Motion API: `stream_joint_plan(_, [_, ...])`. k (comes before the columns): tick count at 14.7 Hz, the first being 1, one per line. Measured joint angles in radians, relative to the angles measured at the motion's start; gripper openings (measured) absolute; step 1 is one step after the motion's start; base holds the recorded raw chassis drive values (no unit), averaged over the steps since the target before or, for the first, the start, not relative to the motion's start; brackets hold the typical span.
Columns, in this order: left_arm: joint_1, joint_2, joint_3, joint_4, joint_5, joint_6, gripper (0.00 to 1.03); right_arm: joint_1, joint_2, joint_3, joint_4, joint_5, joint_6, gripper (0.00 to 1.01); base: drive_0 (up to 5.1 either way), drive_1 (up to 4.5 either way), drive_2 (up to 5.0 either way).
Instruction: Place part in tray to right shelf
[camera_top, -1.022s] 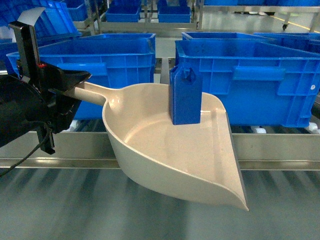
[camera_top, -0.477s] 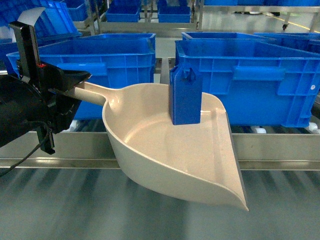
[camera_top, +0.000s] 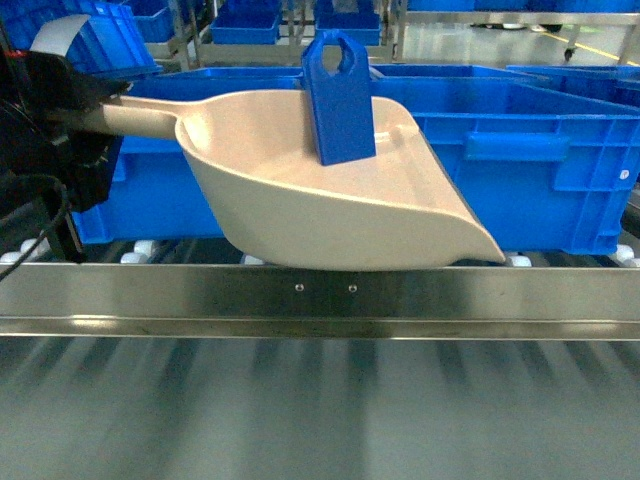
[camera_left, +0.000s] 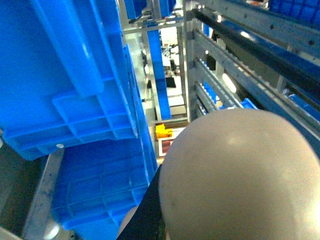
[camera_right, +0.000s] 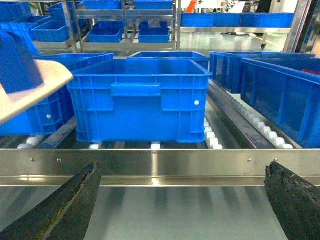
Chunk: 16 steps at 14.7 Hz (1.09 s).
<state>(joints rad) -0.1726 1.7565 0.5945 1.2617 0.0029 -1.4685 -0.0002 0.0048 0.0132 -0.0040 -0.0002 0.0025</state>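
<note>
The beige tray (camera_top: 300, 190) hangs in the air above the right shelf's shiny front rail (camera_top: 320, 300), its lip pointing right. The blue part (camera_top: 338, 100) stands upright inside it, handle hole on top. My left gripper (camera_top: 95, 115) is shut on the tray's handle at the left. In the left wrist view the tray's rounded underside (camera_left: 240, 175) fills the lower right, beside one black finger (camera_left: 150, 215). My right gripper (camera_right: 182, 205) is open and holds nothing, low in front of the rail (camera_right: 160, 167). The tray's lip (camera_right: 25, 95) and the part (camera_right: 17, 60) show at that view's left edge.
Two large blue crates (camera_top: 540, 160) (camera_top: 150, 190) sit on the shelf's white rollers (camera_top: 520, 261) right behind the tray. A third crate (camera_right: 280, 95) stands on the lane further right. More racks with blue crates (camera_right: 107, 30) fill the background.
My left gripper has lifted the tray and the part from across the rail to above it. The scoop now sits flatter, in front of the crates' upper walls.
</note>
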Motion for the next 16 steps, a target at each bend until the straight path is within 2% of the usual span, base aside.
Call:
stream_joint_plan(2, [0.048,-0.101,0.076,-0.145,-0.033,-0.007,0.15,0.0,0.0,0.0,0.0,0.0,0.0,0.98,0.0,0.0,0.0])
stream_joint_plan(4, [0.115,-0.144,0.236,-0.347,-0.088,-0.01,0.15,0.0,0.0,0.0,0.0,0.0,0.0,0.98,0.0,0.0,0.0])
stream_joint_plan(5, [0.144,-0.126,0.343,-0.497,-0.145,0.001,0.15,0.0,0.0,0.0,0.0,0.0,0.0,0.98,0.0,0.0,0.0])
stream_joint_plan(6, [0.157,-0.068,0.48,-0.639,-0.214,0.038,0.15,0.0,0.0,0.0,0.0,0.0,0.0,0.98,0.0,0.0,0.0])
stream_joint_plan(7, [0.159,0.013,0.629,-0.751,-0.293,0.101,0.15,0.0,0.0,0.0,0.0,0.0,0.0,0.98,0.0,0.0,0.0])
stream_joint_plan(8, [0.147,0.138,0.841,-0.887,-0.401,0.199,0.15,0.0,0.0,0.0,0.0,0.0,0.0,0.98,0.0,0.0,0.0])
stream_joint_plan(9, [0.143,0.285,1.065,-0.953,-0.489,0.345,0.15,0.0,0.0,0.0,0.0,0.0,0.0,0.98,0.0,0.0,0.0])
stream_joint_plan(10, [0.138,0.39,1.241,-1.033,-0.512,0.459,0.15,0.0,0.0,0.0,0.0,0.0,0.0,0.98,0.0,0.0,0.0])
stream_joint_plan(11, [0.131,0.432,1.307,-0.998,-0.521,0.583,0.15,0.0,0.0,0.0,0.0,0.0,0.0,0.98,0.0,0.0,0.0])
stream_joint_plan(12, [0.13,0.4,1.259,-0.916,-0.515,0.676,0.15,0.0,0.0,0.0,0.0,0.0,0.0,0.98,0.0,0.0,0.0])
stream_joint_plan(13, [0.13,0.302,1.16,-0.871,-0.502,0.719,0.15,0.0,0.0,0.0,0.0,0.0,0.0,0.98,0.0,0.0,0.0])
stream_joint_plan(14, [0.136,0.19,1.055,-0.824,-0.464,0.711,0.15,0.0,0.0,0.0,0.0,0.0,0.0,0.98,0.0,0.0,0.0])
stream_joint_plan(15, [0.146,0.052,0.914,-0.787,-0.396,0.646,0.15,0.0,0.0,0.0,0.0,0.0,0.0,0.98,0.0,0.0,0.0])
stream_joint_plan(16, [0.145,-0.046,0.77,-0.745,-0.335,0.554,0.15,0.0,0.0,0.0,0.0,0.0,0.0,0.98,0.0,0.0,0.0])
